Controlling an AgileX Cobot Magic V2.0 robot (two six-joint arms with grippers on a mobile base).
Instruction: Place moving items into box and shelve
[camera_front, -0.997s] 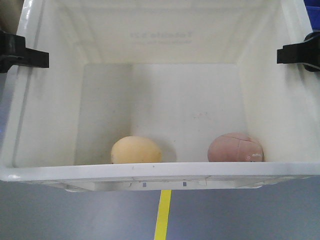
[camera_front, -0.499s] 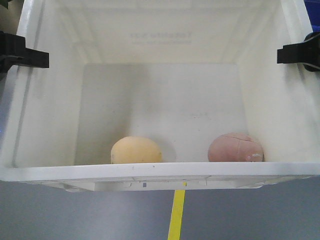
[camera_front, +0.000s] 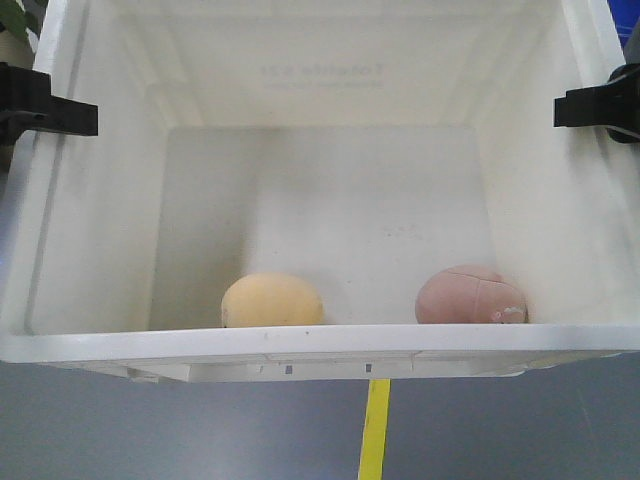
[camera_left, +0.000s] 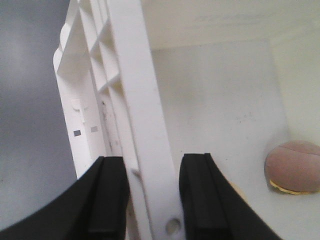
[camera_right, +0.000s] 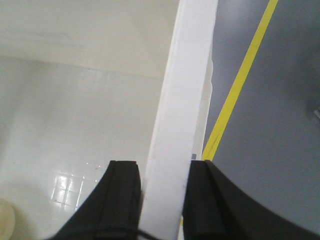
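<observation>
1. A smooth grey floor (camera_front: 150, 430) lies under everything, with a yellow floor line (camera_front: 375, 430) running out from beneath the near edge. A sliver of a blue object (camera_front: 628, 15) shows at the top right corner.
2. The white tote (camera_front: 320, 345) fills the front view, open side up. Faint printed lettering (camera_front: 320, 72) shows through its far wall in mirror image. With floor visible below its near rim, it appears to hang in the air rather than stand on anything.
3. Both moving items are already inside, on the bottom against the near wall. The pale yellow ball (camera_front: 272, 300) is left of centre. The dusty pink ball (camera_front: 470, 295), with stitched seams and a small white tag (camera_front: 508, 314), lies to its right, apart from it.
4. The left gripper (camera_left: 152, 200) straddles the tote's left rim, one black finger outside the ribbed flange and one inside, clenched on the wall.
5. The right gripper (camera_right: 160, 200) does the same on the opposite rim, clamped with the white edge between its fingers.
6. Gripping at matching points on the two sides likely keeps the load level, so the balls do not roll far.
7. Packing looks finished; what remains is carrying the tote to a shelf. No shelf shows in any view.
8. The likely risk is thin rim walls slipping or flexing if the arms drift apart or tilt.
</observation>
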